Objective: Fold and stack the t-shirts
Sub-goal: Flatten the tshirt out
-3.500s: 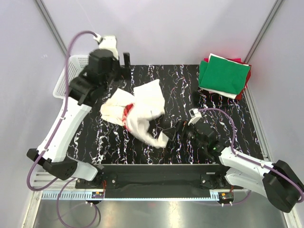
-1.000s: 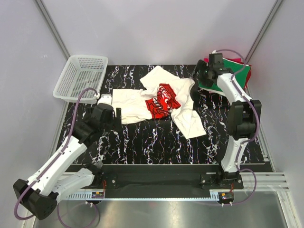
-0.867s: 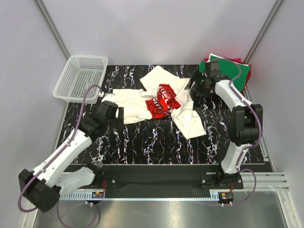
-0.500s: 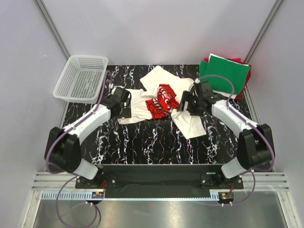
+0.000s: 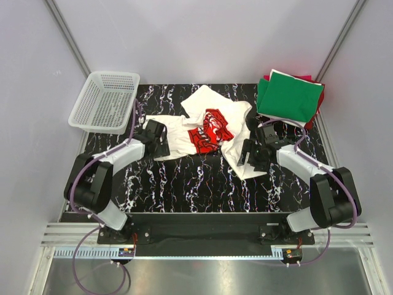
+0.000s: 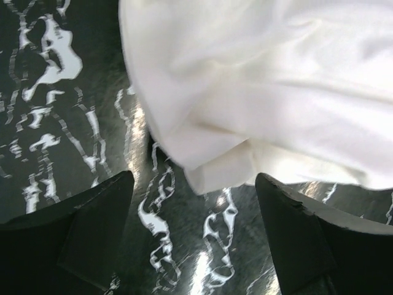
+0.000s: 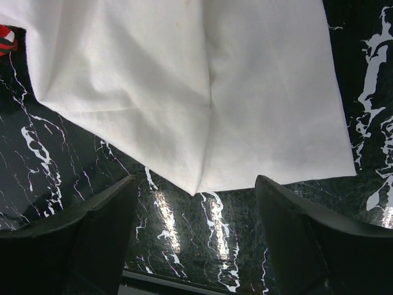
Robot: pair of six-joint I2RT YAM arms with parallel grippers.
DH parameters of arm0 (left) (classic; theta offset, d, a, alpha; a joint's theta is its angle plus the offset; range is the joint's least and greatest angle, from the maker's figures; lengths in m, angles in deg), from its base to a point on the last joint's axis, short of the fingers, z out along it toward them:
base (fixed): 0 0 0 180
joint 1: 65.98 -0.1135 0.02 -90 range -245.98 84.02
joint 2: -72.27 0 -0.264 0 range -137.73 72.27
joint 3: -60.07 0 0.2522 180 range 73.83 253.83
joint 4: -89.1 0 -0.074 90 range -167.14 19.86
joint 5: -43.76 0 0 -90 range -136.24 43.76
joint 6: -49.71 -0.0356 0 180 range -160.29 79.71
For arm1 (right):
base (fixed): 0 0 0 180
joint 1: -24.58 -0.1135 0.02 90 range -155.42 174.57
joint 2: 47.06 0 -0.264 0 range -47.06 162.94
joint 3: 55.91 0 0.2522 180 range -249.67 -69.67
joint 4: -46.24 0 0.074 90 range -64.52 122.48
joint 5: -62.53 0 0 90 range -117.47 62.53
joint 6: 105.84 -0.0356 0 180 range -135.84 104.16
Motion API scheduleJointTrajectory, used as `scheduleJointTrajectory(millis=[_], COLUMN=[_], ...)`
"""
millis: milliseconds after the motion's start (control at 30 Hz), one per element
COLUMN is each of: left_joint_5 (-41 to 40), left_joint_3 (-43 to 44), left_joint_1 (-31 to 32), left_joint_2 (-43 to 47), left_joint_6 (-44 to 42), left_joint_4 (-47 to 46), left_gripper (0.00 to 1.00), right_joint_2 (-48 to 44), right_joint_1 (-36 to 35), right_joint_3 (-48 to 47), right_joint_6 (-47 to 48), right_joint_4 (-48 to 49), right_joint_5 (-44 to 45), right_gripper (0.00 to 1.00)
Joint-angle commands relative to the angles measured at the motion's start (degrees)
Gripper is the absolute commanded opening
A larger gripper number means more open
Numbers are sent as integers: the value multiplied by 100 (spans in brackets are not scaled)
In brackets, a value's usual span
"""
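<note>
black white-veined table (image 5: 202, 184) bearing a cream-white t-shirt (image 5: 212, 126) with red print at centre, a green-topped folded shirt stack (image 5: 288, 98) far right, a white mesh basket (image 5: 104, 101) far left.

The cream t-shirt (image 6: 264, 92) is soft matt cloth and the black marbled table (image 6: 55, 98) smooth and glossy.

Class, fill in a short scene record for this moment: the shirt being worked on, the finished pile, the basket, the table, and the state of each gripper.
shirt in work: cream-white t-shirt, spread out crumpled mid-table, not yet folded, red print showing
finished pile: folded stack at the far right corner, green on top, red and white edges beneath
basket: white mesh basket, far left corner
table: black marbled table
left gripper: open, a corner of the shirt's left edge between its fingers
right gripper: open, a hem corner between its fingers
</note>
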Motion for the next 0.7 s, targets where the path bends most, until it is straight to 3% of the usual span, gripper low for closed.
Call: scheduleJointTrajectory(millis=[0, 133, 167, 233, 333, 400, 467, 500, 600, 667], left_joint_5=[194, 256, 308, 361, 388, 397, 405, 397, 309, 178], left_joint_3=[-48, -12, -21, -21, 31, 84, 163, 189, 321, 461], left_joint_1=[-5, -5, -5, -5, -5, -5, 4, -5, -5, -5], left_joint_2=[-287, -499, -517, -569, -631, -622, -561, -517, -228, 123], left_joint_6=[114, 149, 149, 131, 122, 96, 87, 70, 61, 43], left_joint_4=[-787, -972, -1024, -1156, -1227, -1227, -1183, -1105, -789, -525], left_gripper=[82, 71, 62, 53, 34, 17, 6, 0, 0, 0], right_joint_2=[40, 250, 304, 488, 751, 840, 919, 954, 999, 859], right_joint_1=[-8, -8, -17, -8, -17, -17, -8, -8, -8, -8], right_joint_3=[-18, -70, -88, -140, -272, -325, -387, -404, -483, -475], right_joint_6=[101, 144, 136, 197, 328, 416, 566, 645, 698, 672], right_joint_4=[261, 252, 252, 270, 348, 392, 489, 507, 524, 525], right_joint_5=[-5, 4, 4, -40, -197, -373, -610, -663, -760, -795], right_gripper=[82, 74, 68, 62, 44, 34, 28, 17, 0, 0])
